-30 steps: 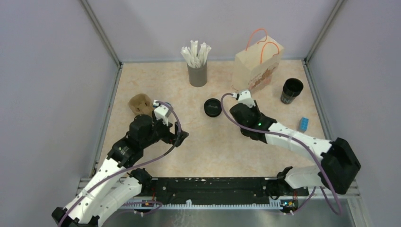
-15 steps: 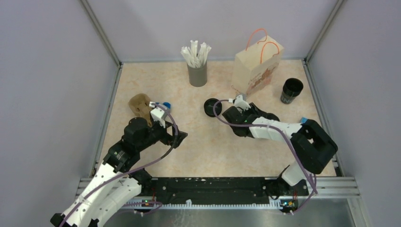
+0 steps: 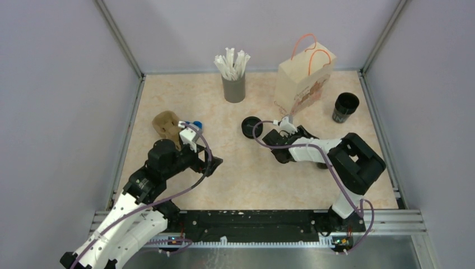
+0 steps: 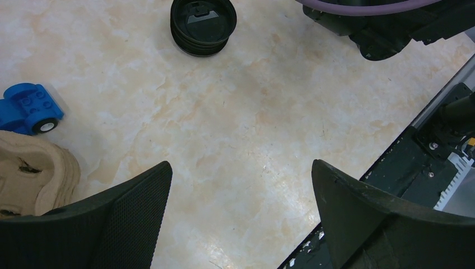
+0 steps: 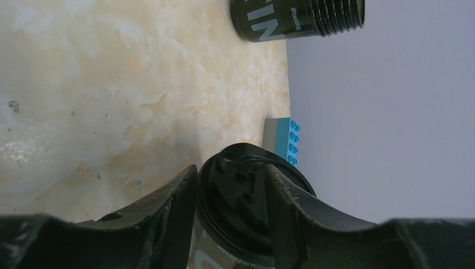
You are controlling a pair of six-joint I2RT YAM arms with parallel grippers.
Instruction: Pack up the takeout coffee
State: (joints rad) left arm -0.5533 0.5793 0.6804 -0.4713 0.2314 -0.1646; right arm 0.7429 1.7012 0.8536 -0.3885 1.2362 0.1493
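The takeout coffee cup (image 3: 344, 106) is black and open-topped and stands at the far right near the wall; in the right wrist view (image 5: 297, 17) it shows pale print on its side. My right gripper (image 5: 232, 207) is shut on another black printed cup and faces the right wall. From above, this gripper (image 3: 313, 140) is mostly hidden under its own folded arm. Black lids (image 3: 251, 127) lie in a stack mid-table, also seen in the left wrist view (image 4: 203, 25). My left gripper (image 3: 212, 162) is open and empty over bare table (image 4: 241, 213).
A brown paper bag (image 3: 302, 81) with orange handles stands at the back right. A grey holder of wrapped straws (image 3: 233, 87) stands at the back centre. A blue toy car (image 3: 195, 124) and a brown pulp carrier (image 3: 165, 123) lie at the left. A blue brick (image 5: 283, 140) lies by the right wall.
My right arm has folded back on itself, its elbow swinging left over the blue brick, and its wrist has turned a little further toward the right wall. My left arm shifted slightly, uncovering the toy car.
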